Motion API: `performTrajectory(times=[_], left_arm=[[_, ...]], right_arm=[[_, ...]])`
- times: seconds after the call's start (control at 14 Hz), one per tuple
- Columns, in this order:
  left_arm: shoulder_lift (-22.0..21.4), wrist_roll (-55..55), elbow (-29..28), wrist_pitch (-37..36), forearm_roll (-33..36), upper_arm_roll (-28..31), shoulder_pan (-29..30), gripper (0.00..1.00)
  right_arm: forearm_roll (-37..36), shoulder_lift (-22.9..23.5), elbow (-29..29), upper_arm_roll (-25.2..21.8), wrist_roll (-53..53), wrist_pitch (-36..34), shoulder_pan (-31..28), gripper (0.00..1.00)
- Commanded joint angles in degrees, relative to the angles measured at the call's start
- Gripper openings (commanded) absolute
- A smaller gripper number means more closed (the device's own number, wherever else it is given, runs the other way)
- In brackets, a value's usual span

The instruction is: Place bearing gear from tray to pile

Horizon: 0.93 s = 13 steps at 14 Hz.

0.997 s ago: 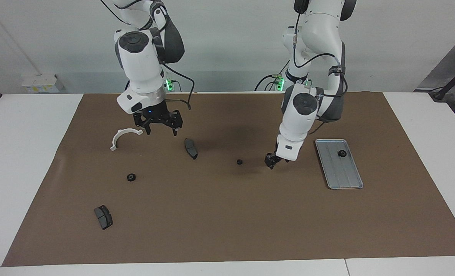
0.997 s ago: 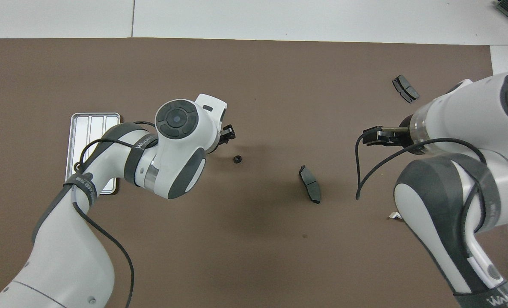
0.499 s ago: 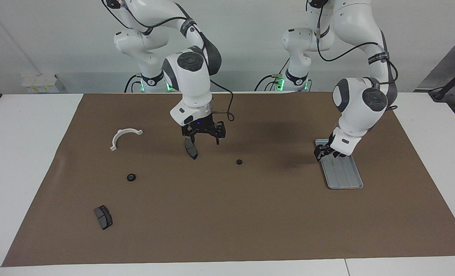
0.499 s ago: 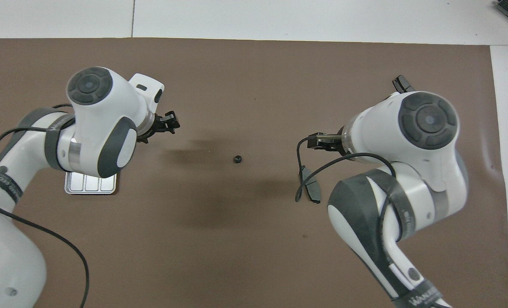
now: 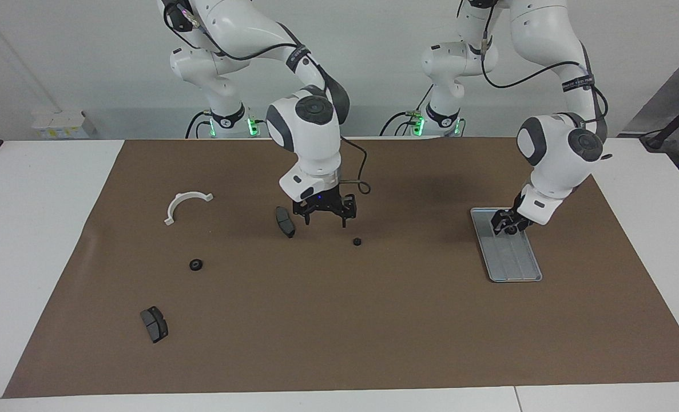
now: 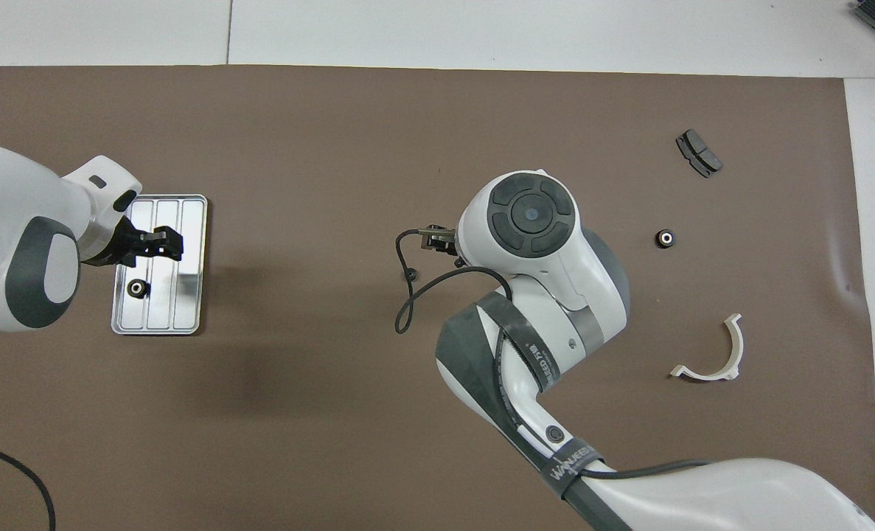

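Observation:
The silver tray (image 5: 513,263) lies toward the left arm's end of the mat and also shows in the overhead view (image 6: 186,310). One black bearing gear (image 5: 511,230) (image 6: 137,287) sits on it. My left gripper (image 5: 505,223) (image 6: 168,245) is open, low over the tray, right by that gear. My right gripper (image 5: 326,220) is open over the mat between a dark brake pad (image 5: 285,221) and a second gear (image 5: 357,241). The pile also holds a white bracket (image 5: 185,205) (image 6: 710,354), another brake pad (image 5: 154,323) (image 6: 698,153) and a third gear (image 5: 195,265) (image 6: 664,238).
A brown mat (image 5: 339,332) covers most of the white table. The right arm's body hides the middle brake pad in the overhead view. A black cable (image 6: 408,302) hangs from the right wrist beside the middle gear (image 6: 410,274).
My left gripper has swung from beside the middle gear to over the tray. My right gripper has moved from near the white bracket, past the brake pad, toward the middle gear.

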Motion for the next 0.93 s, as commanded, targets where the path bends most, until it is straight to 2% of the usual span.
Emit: performTrajectory(times=[0.0, 0.14, 0.28, 0.5, 0.71, 0.85], left_arm=[[-3.3, 0.7, -5.4, 3.8, 0.3, -0.6, 0.8, 0.75], [-3.5, 0.7, -8.3, 7.3, 0.3, -0.6, 0.8, 0.75], [-3.3, 0.1, -10.0, 10.9, 0.3, -0.6, 0.7, 0.75], [-3.2, 0.0, -10.0, 11.4, 0.3, -0.6, 0.8, 0.72], [-2.8, -0.1, -9.9, 12.6, 0.3, -0.6, 0.7, 0.63], [-2.4, -0.1, -9.9, 13.3, 0.2, -0.6, 0.7, 0.62]], right_arm=[[-2.0, 4.0, 3.7, 0.2, 2.2, 1.5, 0.8, 1.0], [-2.1, 6.3, 3.8, -0.1, 3.5, 2.7, 4.0, 0.96], [-4.2, 6.9, 3.6, -0.1, 3.7, 4.6, 4.2, 0.83], [-4.4, 7.0, 2.5, -0.2, 4.8, 6.3, 4.3, 0.73], [-5.5, 7.0, 0.9, -0.2, 4.5, 8.6, 3.6, 0.69], [-6.5, 7.0, -1.4, -0.2, 4.7, 11.1, 3.3, 0.66]])
